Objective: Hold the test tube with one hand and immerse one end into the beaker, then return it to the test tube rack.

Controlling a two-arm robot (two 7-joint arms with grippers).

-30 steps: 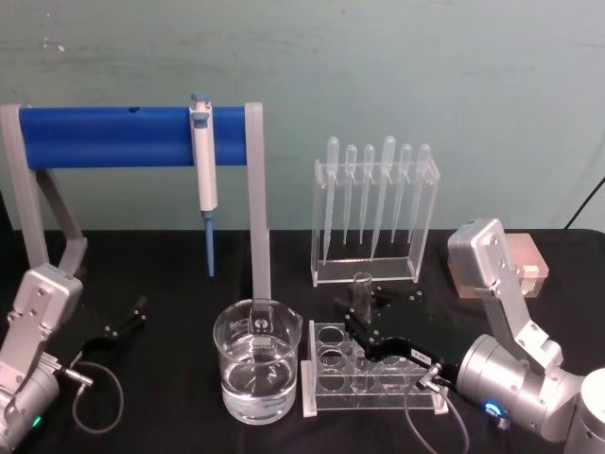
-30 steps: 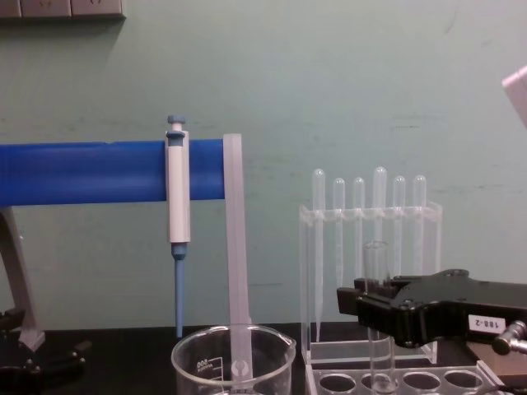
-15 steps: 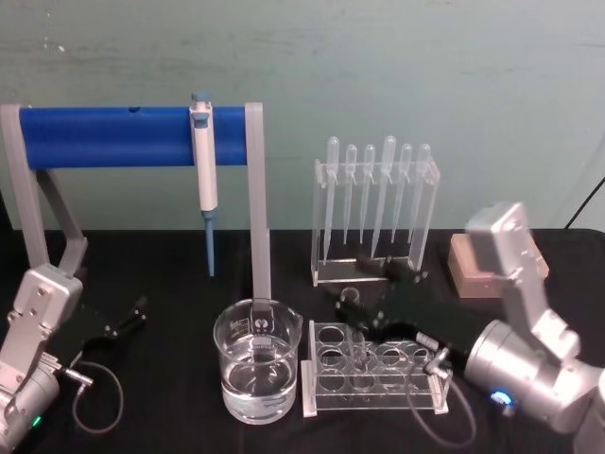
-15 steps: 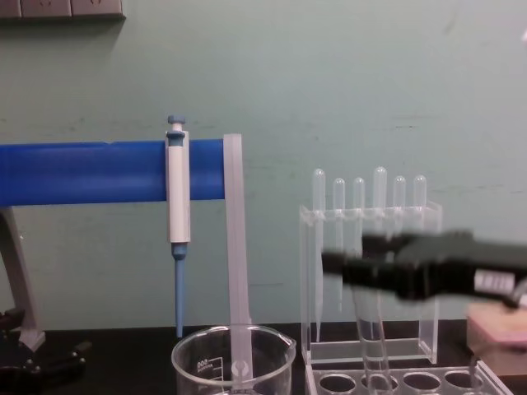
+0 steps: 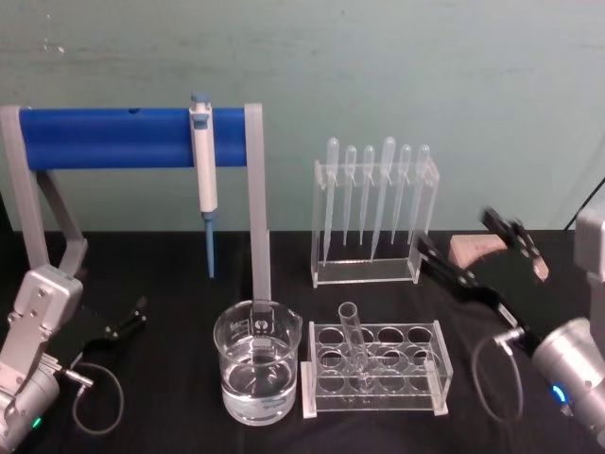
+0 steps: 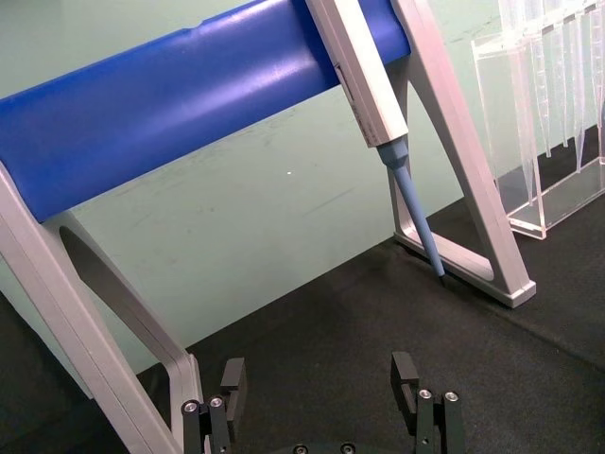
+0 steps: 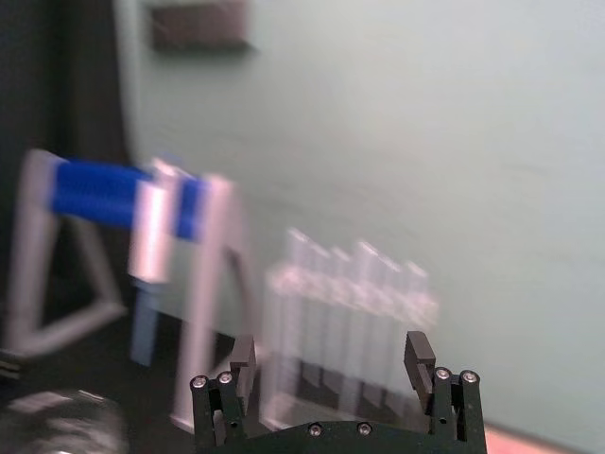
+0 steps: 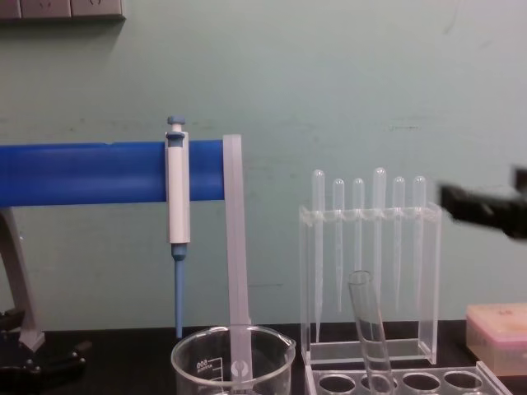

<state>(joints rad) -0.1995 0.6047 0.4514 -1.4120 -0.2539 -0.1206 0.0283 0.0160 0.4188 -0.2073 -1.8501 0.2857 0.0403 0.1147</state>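
We see the clear glass round-bottomed test tube [image 5: 354,344] leaning in a hole of the clear plastic tube rack [image 5: 416,397], beside the wide clear glass beaker [image 5: 256,374]. Our right black gripper [image 5: 477,255] hangs well apart from it, fingers spread wide, empty. Our left black gripper [image 6: 321,388] rests parked, fingers wide.

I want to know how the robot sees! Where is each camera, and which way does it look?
Head view: high up, looking down at the beaker, the test tube leaning in its rack, and both arms.
Chest view: lower, looking across; the right gripper at its edge.
Left wrist view: over the open left gripper, facing the pipettor.
Right wrist view: over the open right gripper, facing the wall.
Head and chest views share the tube, beaker and pipettes.
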